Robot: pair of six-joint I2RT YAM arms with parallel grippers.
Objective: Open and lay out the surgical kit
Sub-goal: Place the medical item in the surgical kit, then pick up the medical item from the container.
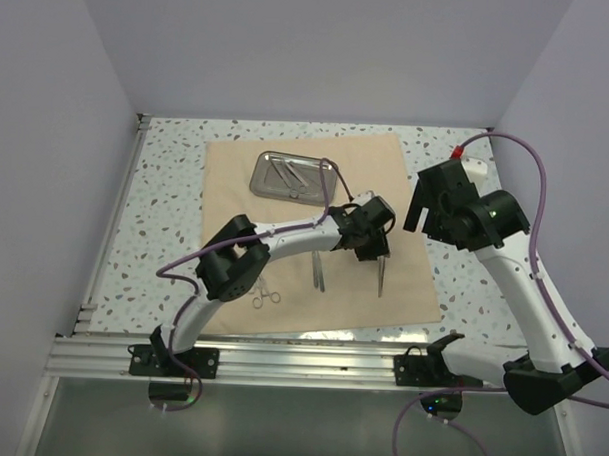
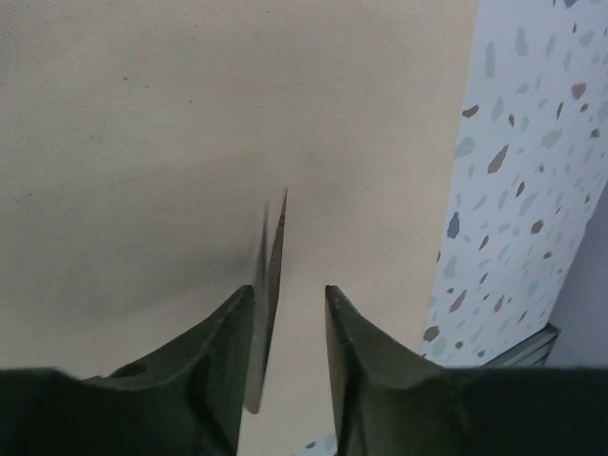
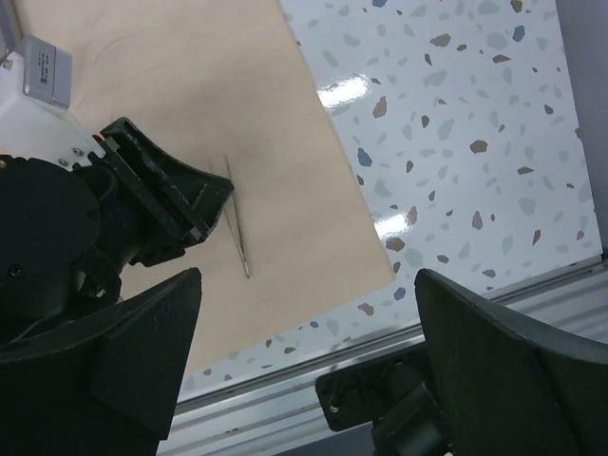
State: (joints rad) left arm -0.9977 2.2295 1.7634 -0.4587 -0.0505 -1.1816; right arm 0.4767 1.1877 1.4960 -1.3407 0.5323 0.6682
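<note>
The tan cloth (image 1: 284, 242) lies spread flat on the table. The shiny steel tray (image 1: 261, 176) sits on its far part with slim instruments inside. Tweezers (image 1: 381, 277) lie on the cloth's right part. A second slim instrument (image 1: 318, 272) lies to their left, and small scissors (image 1: 265, 297) lie near the front edge. My left gripper (image 1: 377, 253) is open just over the tweezers. In the left wrist view the tweezers (image 2: 273, 249) lie between the fingers (image 2: 290, 290), close to the left one. My right gripper (image 3: 309, 275) is open wide and empty, held above the cloth's right edge.
The speckled table (image 1: 165, 213) ends at a metal rail (image 1: 280, 362) in front. White walls close in the back and sides. The right wrist view shows the left gripper (image 3: 190, 204), the tweezers (image 3: 237, 228) and a bolted arm base (image 3: 380, 408).
</note>
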